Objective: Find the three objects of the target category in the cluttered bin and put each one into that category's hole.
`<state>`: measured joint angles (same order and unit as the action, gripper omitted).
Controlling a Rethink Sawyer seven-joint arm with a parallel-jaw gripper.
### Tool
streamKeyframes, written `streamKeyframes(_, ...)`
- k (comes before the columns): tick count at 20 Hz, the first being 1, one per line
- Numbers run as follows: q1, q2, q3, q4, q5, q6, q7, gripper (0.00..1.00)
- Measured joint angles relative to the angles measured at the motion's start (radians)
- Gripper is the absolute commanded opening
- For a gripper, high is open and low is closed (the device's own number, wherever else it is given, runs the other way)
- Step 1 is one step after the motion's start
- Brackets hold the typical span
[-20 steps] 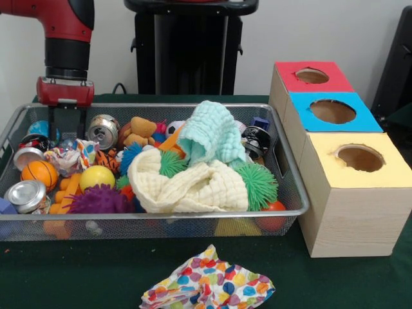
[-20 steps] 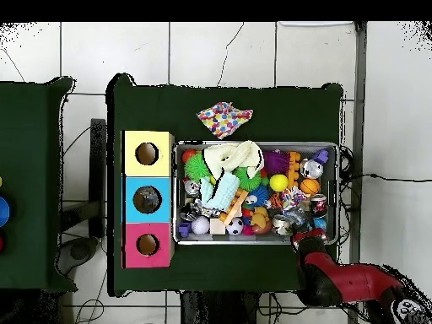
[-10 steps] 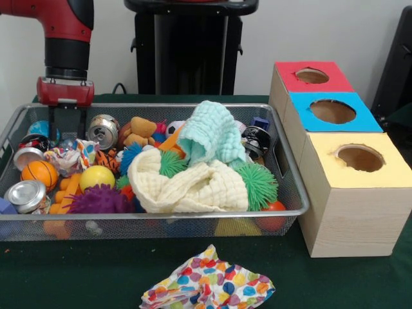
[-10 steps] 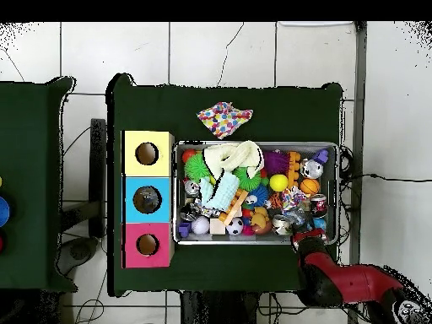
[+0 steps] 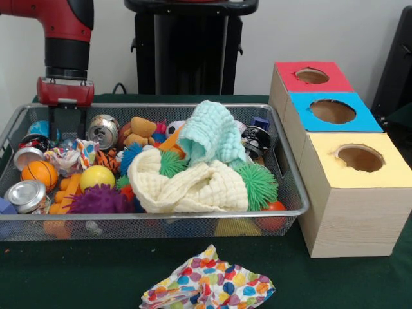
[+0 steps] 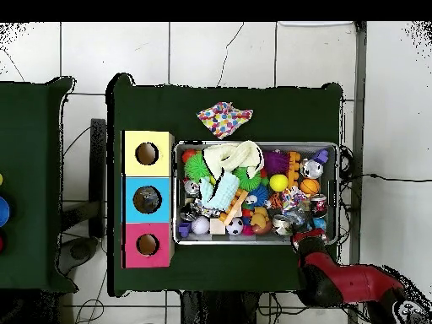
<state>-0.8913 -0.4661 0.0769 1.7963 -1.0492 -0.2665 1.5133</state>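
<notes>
Front view: the wire-mesh bin sits on the green table, left of a row of three wooden boxes whose tops are red, blue and yellow, each with a round hole. The red arm comes down at the bin's far left corner, and the gripper hangs there with its two thin dark fingers apart, nothing between them. The fingertips dip below the rim, just left of a tilted silver can and above a crumpled patterned cloth. Nearer the camera lie a yellow ball, a small basketball, a second can and a purple spiky ball. A mint cloth and a cream cloth heap over green spiky balls in the middle, well apart from the fingers. A polka-dot cloth lies on the table in front of the bin.

Overhead view: the bin lies right of the three boxes, with the yellow box farthest from the robot's base. The arm reaches in from the bottom right to the bin's near right corner; the fingers are hidden under it here. The polka-dot cloth rests beyond the bin's far rim
</notes>
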Motion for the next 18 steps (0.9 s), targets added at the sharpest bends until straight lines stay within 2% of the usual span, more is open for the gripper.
streamKeyframes(7,-0.026,0.001,0.024,0.004,-0.001,0.0,0.0,1.0)
streamKeyframes(18,-0.121,0.029,0.133,0.01,-0.001,0.001,0.0,1.0)
